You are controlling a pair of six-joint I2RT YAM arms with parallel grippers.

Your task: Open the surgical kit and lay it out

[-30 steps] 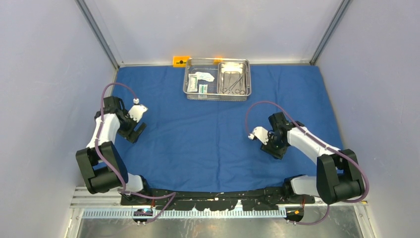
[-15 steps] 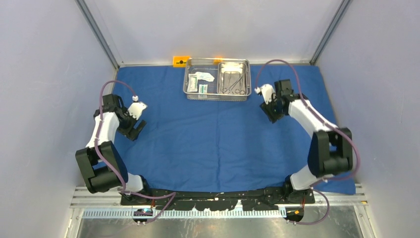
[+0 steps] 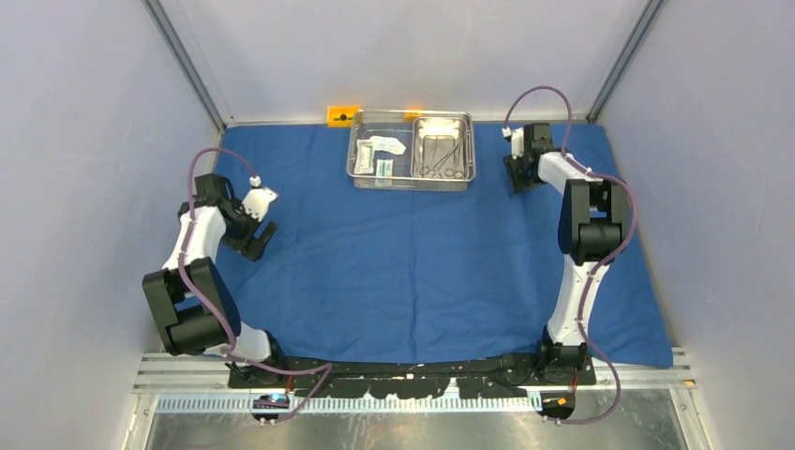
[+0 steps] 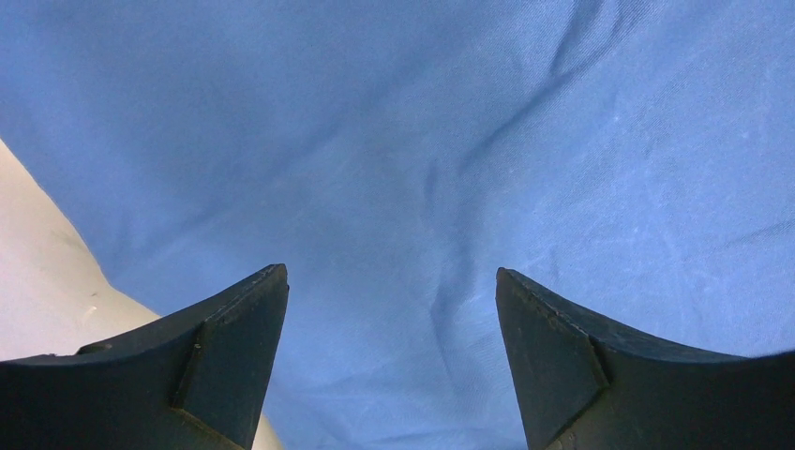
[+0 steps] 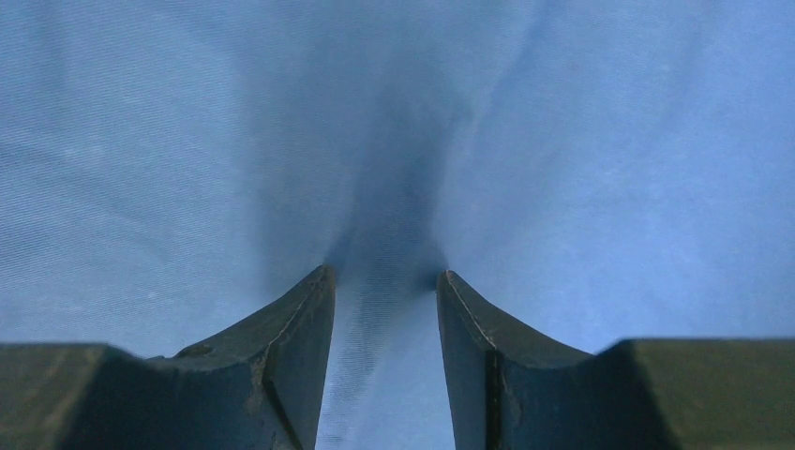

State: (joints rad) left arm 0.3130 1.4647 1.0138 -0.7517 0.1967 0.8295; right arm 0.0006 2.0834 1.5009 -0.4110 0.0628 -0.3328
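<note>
Reaching right gripper: it has swung out from the near middle of the cloth to the far end, arm stretched long. The jaws stand partly apart and grip nothing I can make out.
Under its tips: blue cloth wrap, fingertips at or on it.
Just to its left: steel mesh basket, holding the solid steel tray with scissors and forceps, and the packets beside the tray.
Left gripper: hardly shifted, jaws wide and empty, low over the cloth, well apart from the basket.
Meaning: the wrap looks spread flat, and the contents are not yet laid out.
Right wrist view only: a narrow gap at the right gripper, with a dark shadow or crease running away from it.
Left wrist view only: the left gripper over wrinkled cloth, with a pale surface past the cloth's edge.
Top view only: the basket itself.
</note>
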